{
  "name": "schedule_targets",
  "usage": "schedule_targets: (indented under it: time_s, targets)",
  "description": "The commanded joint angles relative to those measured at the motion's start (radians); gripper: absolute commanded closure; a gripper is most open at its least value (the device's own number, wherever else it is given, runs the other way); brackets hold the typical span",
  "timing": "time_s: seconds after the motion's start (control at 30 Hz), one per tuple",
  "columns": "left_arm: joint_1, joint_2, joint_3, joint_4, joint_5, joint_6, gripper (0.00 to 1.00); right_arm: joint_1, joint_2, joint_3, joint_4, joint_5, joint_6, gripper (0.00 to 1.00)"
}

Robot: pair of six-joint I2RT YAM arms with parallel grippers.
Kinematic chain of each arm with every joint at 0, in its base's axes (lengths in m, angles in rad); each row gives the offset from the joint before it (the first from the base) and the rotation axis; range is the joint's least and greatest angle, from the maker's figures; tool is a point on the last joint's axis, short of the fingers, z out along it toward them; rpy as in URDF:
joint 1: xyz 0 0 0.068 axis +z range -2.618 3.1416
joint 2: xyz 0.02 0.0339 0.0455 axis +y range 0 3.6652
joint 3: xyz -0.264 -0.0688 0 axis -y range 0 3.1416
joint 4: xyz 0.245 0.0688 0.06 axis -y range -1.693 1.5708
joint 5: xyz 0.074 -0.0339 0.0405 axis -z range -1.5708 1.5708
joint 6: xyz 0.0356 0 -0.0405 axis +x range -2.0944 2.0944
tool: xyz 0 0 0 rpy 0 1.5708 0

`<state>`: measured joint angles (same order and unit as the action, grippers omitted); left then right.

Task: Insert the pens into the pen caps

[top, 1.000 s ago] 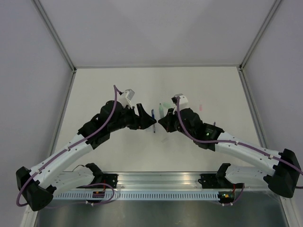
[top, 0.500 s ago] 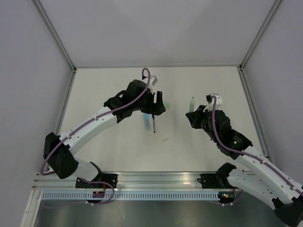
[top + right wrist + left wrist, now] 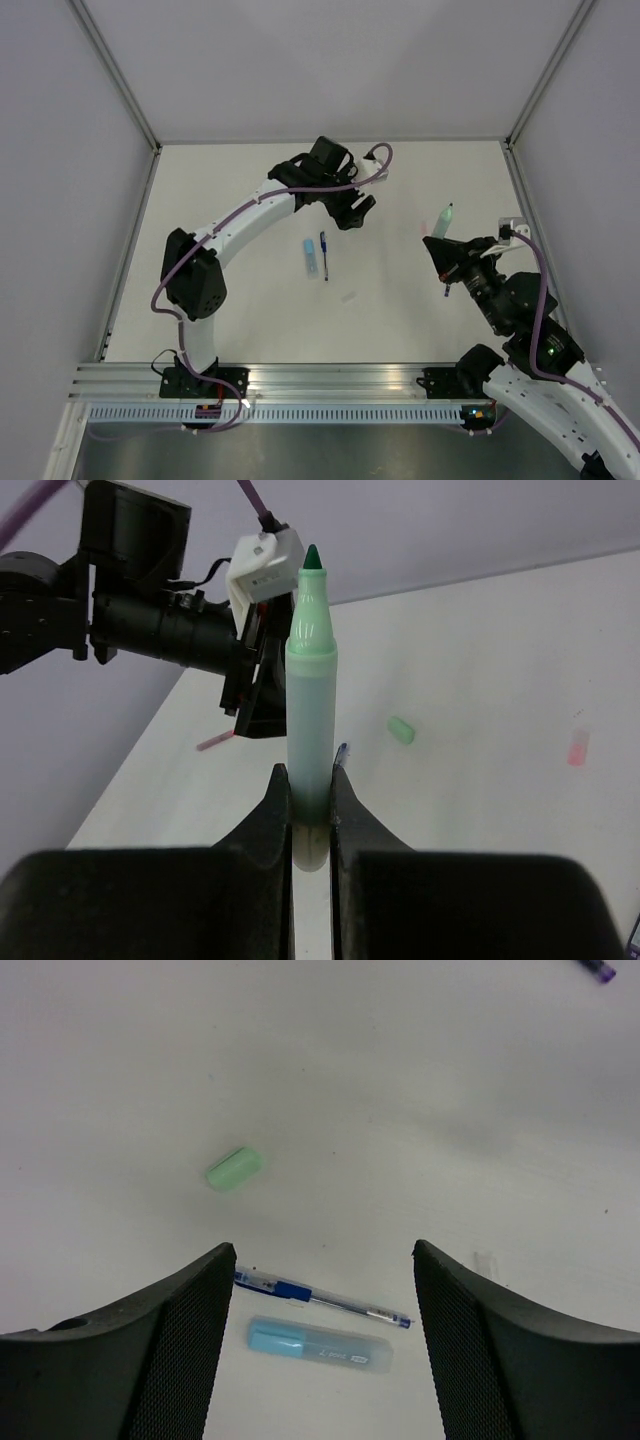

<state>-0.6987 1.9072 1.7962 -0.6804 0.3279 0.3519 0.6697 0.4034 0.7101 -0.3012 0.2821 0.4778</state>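
The left gripper [image 3: 322,1252] hangs over the table [image 3: 450,1110] with its fingers spread wide and nothing in them. The small green cap [image 3: 233,1169] lies just ahead of it, near a blue pen [image 3: 320,1300]. The cap looks light, hard and slippery, so it is best grabbed across its round sides. The right gripper [image 3: 310,780] pinches the green pen [image 3: 311,670] low down, tip up. The pen looks stiff and smooth.

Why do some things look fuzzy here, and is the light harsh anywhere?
Top view: soft, even light on the table, faint shadows, no glare. Left wrist view: sharp; the green cap throws only a slight shadow. Right wrist view: the green pen is crisp, the pink piece far behind is smeared, out of focus.
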Motion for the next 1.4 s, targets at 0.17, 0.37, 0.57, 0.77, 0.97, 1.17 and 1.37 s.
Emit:
schedule_targets:
  time_s: [0.17,0.37,0.57,0.77,0.97,1.17,1.37]
  targets:
    - [0.024,0.105,0.025,0.018,0.243,0.447,0.31,-0.004,-0.014,-0.008,-0.001,-0.032,-0.054,1.0]
    - [0.024,0.26,0.092,0.012,0.226,0.479,0.35,-0.004,-0.014,-0.012,0.002,-0.049,-0.065,1.0]
    - [0.024,0.363,0.133,0.059,0.195,0.486,0.36,-0.004,-0.04,-0.023,0.005,-0.058,-0.073,1.0]
    - [0.025,0.42,0.147,0.11,0.129,0.502,0.36,-0.004,-0.038,-0.026,0.01,-0.087,-0.076,1.0]
    - [0.03,0.447,0.157,0.148,0.109,0.521,0.35,-0.004,-0.043,-0.029,0.013,-0.09,-0.08,1.0]
    - [0.041,0.469,0.181,0.144,0.105,0.526,0.35,-0.004,-0.038,-0.029,0.019,-0.095,-0.082,1.0]
    - [0.056,0.483,0.177,0.153,0.079,0.521,0.35,-0.004,-0.026,-0.031,0.024,-0.11,-0.082,1.0]
